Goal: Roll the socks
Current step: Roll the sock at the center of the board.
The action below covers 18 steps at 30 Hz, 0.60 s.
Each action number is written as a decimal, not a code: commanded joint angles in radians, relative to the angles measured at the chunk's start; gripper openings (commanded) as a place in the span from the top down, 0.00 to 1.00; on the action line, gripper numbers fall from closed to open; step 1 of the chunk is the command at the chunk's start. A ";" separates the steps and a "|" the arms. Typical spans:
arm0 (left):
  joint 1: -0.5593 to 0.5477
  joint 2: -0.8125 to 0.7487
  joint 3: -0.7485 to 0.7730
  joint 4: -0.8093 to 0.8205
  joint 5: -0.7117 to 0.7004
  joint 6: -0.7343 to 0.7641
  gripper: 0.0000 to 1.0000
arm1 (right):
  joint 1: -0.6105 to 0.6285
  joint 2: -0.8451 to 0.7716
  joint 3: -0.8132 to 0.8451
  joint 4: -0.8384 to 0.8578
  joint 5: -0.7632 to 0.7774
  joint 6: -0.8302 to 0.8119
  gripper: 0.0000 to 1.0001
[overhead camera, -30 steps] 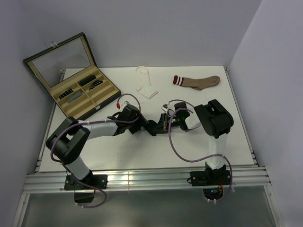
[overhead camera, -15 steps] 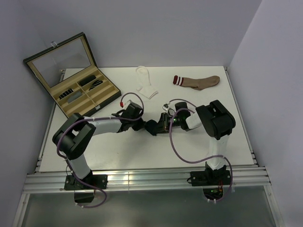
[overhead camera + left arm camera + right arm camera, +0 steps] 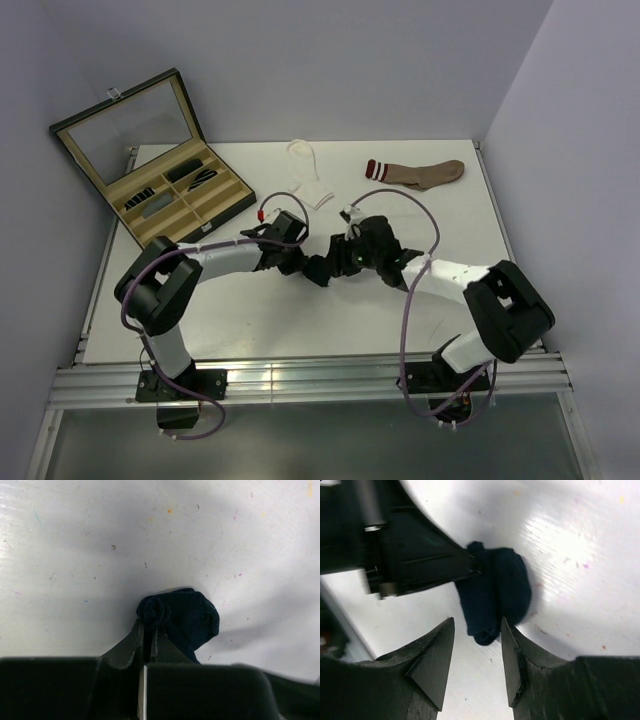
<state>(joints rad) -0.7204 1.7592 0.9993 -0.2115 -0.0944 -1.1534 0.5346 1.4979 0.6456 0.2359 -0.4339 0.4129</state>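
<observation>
Navy sock (image 3: 182,615), rolled into compact bundle, lies at middle of table (image 3: 300,320). Handover just made: your left jaws snapped shut, now pinch roll's edge; your right jaws released, half open, empty, straddling roll. White sock (image 3: 308,172) and brown sock (image 3: 420,173) lie flat at far edge, unrolled.

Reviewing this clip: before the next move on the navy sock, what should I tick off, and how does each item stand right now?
1. Grip: left gripper shut on the rolled edge of the navy sock: ok.
2. Release: right gripper jaws apart: ok. Whether its fingers touch the sock: cannot tell.
3. Bundle: navy sock bunched compact: ok.
4. Next item: white sock rolled: not ok, lies flat.
5. Last item: brown striped sock rolled: not ok, lies flat.
</observation>
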 commanded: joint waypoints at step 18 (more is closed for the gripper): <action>-0.005 0.045 0.076 -0.094 0.016 0.037 1.00 | 0.406 0.091 0.066 0.013 0.641 -0.312 0.48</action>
<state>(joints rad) -0.7204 1.7851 1.0466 -0.2649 -0.0860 -1.1374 0.9329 1.5597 0.6621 0.2249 0.1497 0.1360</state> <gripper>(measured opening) 0.046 0.524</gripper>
